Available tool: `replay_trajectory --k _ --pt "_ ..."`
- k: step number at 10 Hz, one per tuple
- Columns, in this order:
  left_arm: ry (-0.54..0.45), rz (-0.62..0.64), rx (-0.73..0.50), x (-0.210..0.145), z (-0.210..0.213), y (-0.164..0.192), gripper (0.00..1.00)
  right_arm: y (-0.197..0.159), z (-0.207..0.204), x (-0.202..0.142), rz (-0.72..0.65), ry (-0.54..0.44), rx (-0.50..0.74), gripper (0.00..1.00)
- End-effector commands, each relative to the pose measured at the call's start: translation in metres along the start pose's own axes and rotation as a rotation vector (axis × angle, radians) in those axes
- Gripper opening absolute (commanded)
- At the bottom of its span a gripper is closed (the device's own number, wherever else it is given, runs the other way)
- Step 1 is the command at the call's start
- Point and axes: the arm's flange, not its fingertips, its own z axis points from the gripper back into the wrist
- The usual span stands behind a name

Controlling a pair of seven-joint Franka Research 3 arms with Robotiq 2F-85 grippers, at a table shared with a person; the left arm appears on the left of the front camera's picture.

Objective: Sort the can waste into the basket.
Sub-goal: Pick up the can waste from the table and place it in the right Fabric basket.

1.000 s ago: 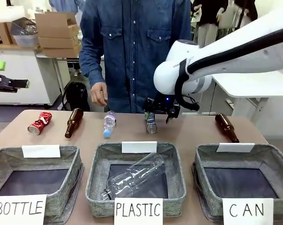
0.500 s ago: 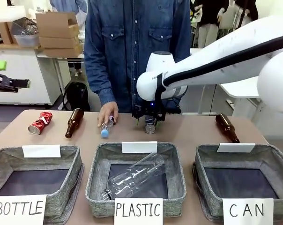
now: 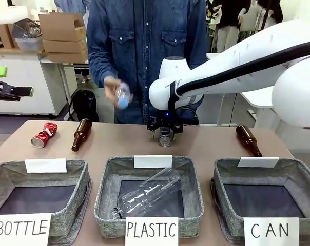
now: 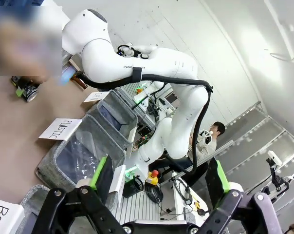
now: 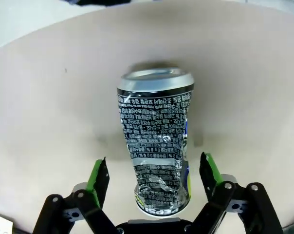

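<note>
Front view: the right gripper (image 3: 165, 134) hangs low over the desk (image 3: 211, 146) with the silver can (image 3: 166, 139) directly beneath it. The CAN basket (image 3: 224, 177) lies off to that gripper's right and nearer the robot, a brown bottle (image 3: 247, 139) beside the way there. The red can (image 3: 43, 134) lies well apart on the other side, and a person's hand (image 3: 113, 88) lifts a small plastic bottle beyond. Left wrist view: the left gripper (image 4: 160, 178) is spread wide and empty, well clear of the work. Right wrist view: the right gripper (image 5: 154, 168) is spread, its green pads (image 5: 97, 175) flanking the can (image 5: 156, 131) with a gap on each side, nothing pinched yet. The can runs lengthwise between the fingers, one end close to the palm. The body is dented and narrower at the waist, so the close likely wants to be even and centred, firm enough not to slip, followed by a straight lift clear of the desk before swinging over the basket rim, wide of the bottle.
</note>
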Motion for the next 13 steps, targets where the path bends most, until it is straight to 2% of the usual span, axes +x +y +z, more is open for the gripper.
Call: replay_trajectory --k 1,2,3,4,7,8,13 --pt "-0.014 -0.024 -0.019 0.001 -0.001 -0.002 1.00 0.001 0.003 0.000 -0.007 -0.006 -0.042 0.40" --pt "-0.014 -0.024 -0.019 0.001 -0.001 -0.002 1.00 -0.004 0.004 0.000 -0.013 -0.006 -0.045 0.00" --pt "-0.014 -0.024 -0.019 0.001 -0.001 -0.002 1.00 -0.009 0.006 0.000 -0.019 -0.006 -0.041 0.35" --pt "-0.014 -0.024 -0.019 0.001 -0.001 -0.002 1.00 -0.015 0.006 0.000 -0.032 -0.002 -0.035 0.00" --pt "-0.014 -0.024 -0.019 0.001 -0.001 -0.002 1.00 -0.035 0.008 0.001 -0.071 0.005 0.017 0.00" --pt "-0.014 -0.024 -0.019 0.001 -0.001 -0.002 1.00 -0.056 0.013 0.002 -0.074 0.023 0.059 0.00" --pt "-0.014 -0.024 -0.019 0.001 -0.001 -0.002 1.00 -0.244 0.062 -0.034 -0.150 0.106 0.447 0.00"
